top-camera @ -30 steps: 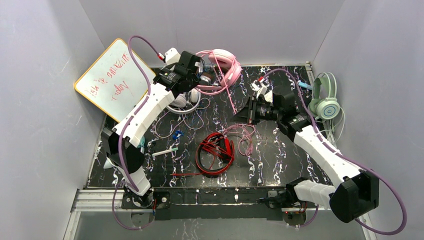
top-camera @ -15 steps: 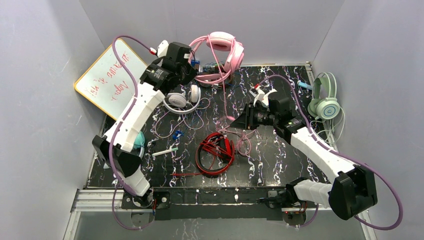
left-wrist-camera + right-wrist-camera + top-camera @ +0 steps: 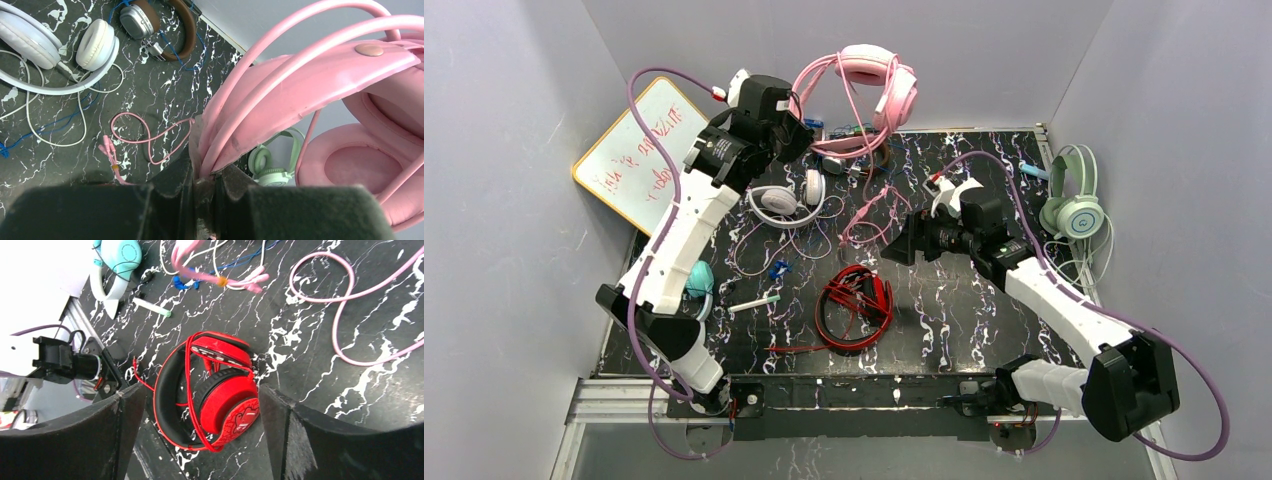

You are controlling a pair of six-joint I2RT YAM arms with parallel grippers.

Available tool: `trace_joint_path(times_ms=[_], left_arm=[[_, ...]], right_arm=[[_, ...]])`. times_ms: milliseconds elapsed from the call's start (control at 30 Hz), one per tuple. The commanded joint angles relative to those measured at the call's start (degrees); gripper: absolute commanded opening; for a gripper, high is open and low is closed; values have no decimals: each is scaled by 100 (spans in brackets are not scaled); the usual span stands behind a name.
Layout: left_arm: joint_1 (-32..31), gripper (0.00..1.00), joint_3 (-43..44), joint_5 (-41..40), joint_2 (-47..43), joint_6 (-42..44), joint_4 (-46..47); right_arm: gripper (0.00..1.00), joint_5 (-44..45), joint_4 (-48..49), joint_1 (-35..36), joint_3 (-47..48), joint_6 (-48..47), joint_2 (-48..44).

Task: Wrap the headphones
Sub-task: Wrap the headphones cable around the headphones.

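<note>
My left gripper (image 3: 799, 135) is shut on the headband of the pink headphones (image 3: 879, 80) and holds them above the table's back edge. In the left wrist view the band (image 3: 320, 65) runs into the shut jaws of the left gripper (image 3: 204, 175). Their pink cord (image 3: 869, 215) hangs down and loops on the table. My right gripper (image 3: 894, 248) stands open and empty just right of that cord. Between the fingers of the right gripper (image 3: 200, 389) and below them lie the red headphones (image 3: 225, 400). White headphones (image 3: 782, 200), brown ones (image 3: 172, 30), teal ones (image 3: 696, 278) and mint green ones (image 3: 1074, 205) lie around.
A whiteboard (image 3: 639, 160) leans at the back left. A green-capped marker (image 3: 752, 303) and a small blue piece (image 3: 777, 268) lie left of the red headphones (image 3: 854, 300). A small white camera mount sits on my right wrist. Grey walls close in three sides.
My left gripper has lifted the pink headphones higher. My right gripper has opened and let go of the pink cord, which has been drawn up and back with them.
</note>
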Motion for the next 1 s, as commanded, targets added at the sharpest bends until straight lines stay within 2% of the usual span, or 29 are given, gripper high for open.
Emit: trace_joint_path(times_ms=[0, 300, 467, 567, 600, 633, 667, 733, 800, 900, 967], left_arm=[[18, 0, 473, 132, -360, -238, 314], [18, 0, 583, 526, -211, -468, 313], [18, 0, 524, 502, -270, -488, 373], [18, 0, 560, 514, -281, -488, 382], [18, 0, 574, 507, -275, -487, 388], [18, 0, 613, 492, -273, -482, 363], [22, 0, 666, 448, -261, -467, 339], [72, 0, 770, 374, -219, -433, 267], [487, 0, 767, 820, -117, -474, 402], [1236, 0, 695, 2059, 218, -850, 719], [1572, 0, 846, 2322, 438, -976, 872]], right_arm=[[93, 303, 529, 24, 22, -328, -230], [95, 489, 2036, 257, 78, 1316, 425], [96, 930, 2344, 585, 485, 1452, 897], [91, 980, 2491, 604, 676, 1560, 1181], [83, 1037, 2440, 610, 776, 1578, 1281], [68, 1121, 2335, 604, 843, 1589, 1365], [47, 1138, 2277, 602, 878, 1571, 1424], [19, 1198, 2070, 600, 849, 1525, 1419], [8, 1332, 1870, 595, 634, 1459, 1230], [1, 1511, 1692, 597, 25, 1343, 705], [1, 1589, 1449, 570, -341, 1251, 361]])
